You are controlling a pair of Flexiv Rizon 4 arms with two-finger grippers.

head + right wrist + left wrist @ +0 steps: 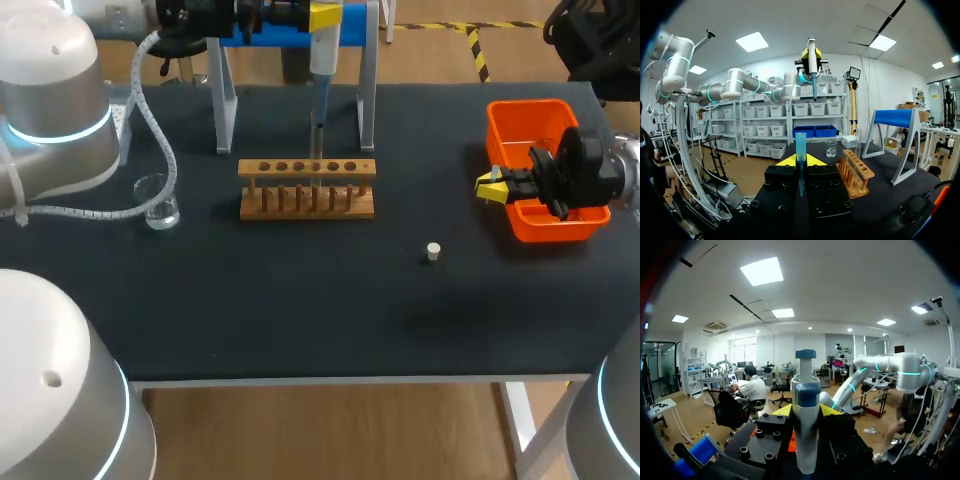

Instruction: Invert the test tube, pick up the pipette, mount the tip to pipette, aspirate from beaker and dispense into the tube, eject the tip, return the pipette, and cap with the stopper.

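Left gripper (805,411) high over the far middle of the table, fingers clamped on the pipette (323,52). The pipette hangs upright, thin blue lower end pointing down at the test tube (317,143) in the wooden rack (307,190); tip to tube contact unclear.

Right gripper (800,160) at the left edge of the orange bin (545,118), fingers closed on a blue tip (800,144).

Beaker (158,203) far left. Stopper (433,252) lies near and right of the rack.

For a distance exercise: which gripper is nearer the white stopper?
Right. The right gripper sits just right of the stopper, by the orange bin; the left gripper is far back, above the rack.
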